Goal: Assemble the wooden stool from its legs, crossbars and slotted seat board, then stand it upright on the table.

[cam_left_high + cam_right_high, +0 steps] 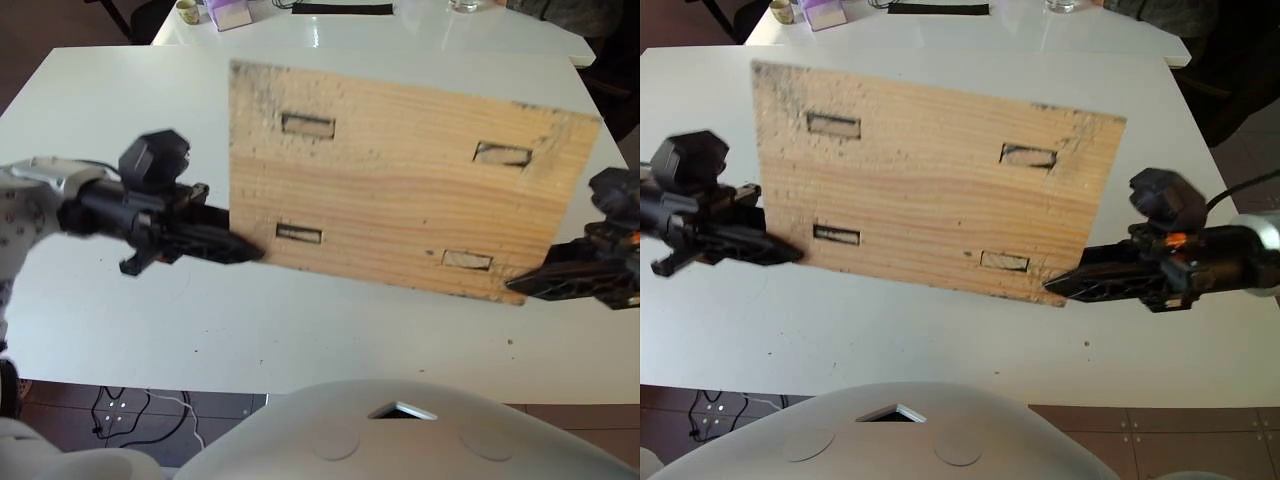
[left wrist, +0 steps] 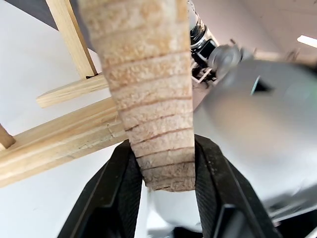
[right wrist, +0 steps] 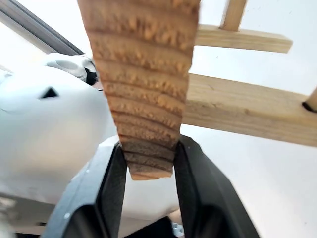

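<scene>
Left end effector [image 1: 250,250]: clenched on the seat board [image 1: 400,180] at one lower corner, a finger on each face of the end grain.
Right end effector [image 1: 1052,285]: clenched on the opposite lower corner in the same way.
Key relation: the seat board spans the gap between the two end effectors. Its long axis runs from one to the other, so each arm is nearest its own end and neither is favoured.
Tilt: the board rises up and away from both end effectors, its four slots [image 1: 308,125] facing the robot's head.
Frame: beyond the fingers, on the board's far face, two legs project from the board. The right wrist view shows matching legs [image 3: 247,106] at its end.
Stage (judged): the parts look joined, and the stool is not yet stood upright.
Coming move (judged): the board must be tipped about its long axis until the legs point down, with both wrists turning together.
Surface: a white desk [image 1: 120,110], smooth and flat, under and around both end effectors.
Room: open desk lies ahead of the grasp. Small items [image 1: 215,12] sit well apart on a farther desk.
</scene>
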